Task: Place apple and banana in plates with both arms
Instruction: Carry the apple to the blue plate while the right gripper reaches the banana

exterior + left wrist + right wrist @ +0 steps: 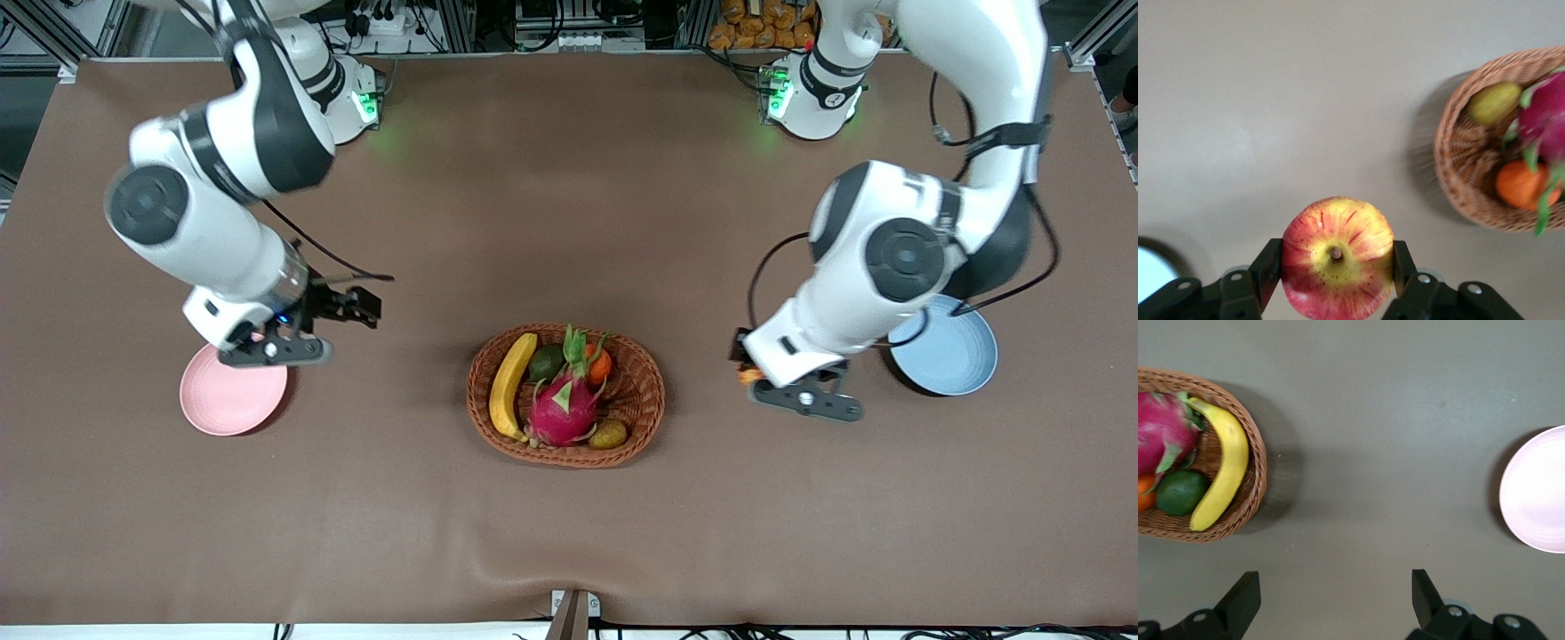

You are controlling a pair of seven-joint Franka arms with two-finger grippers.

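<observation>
Right end effector (277,342) hung wide open, empty, over pink plate (233,391) edge. Banana (509,385) left in basket (566,394), ungrasped. Apple (1337,257) clamped in left end effector (805,391) – beside blue plate (947,349). Neither fruit plated.

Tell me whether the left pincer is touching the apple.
Touching. The left wrist view shows the left pincer shut on the apple, one finger pressed against each side, above the bare table.

Brown table (569,178) (matte cloth), cluttered metal-framed shelving (569,22) along its edge.
</observation>
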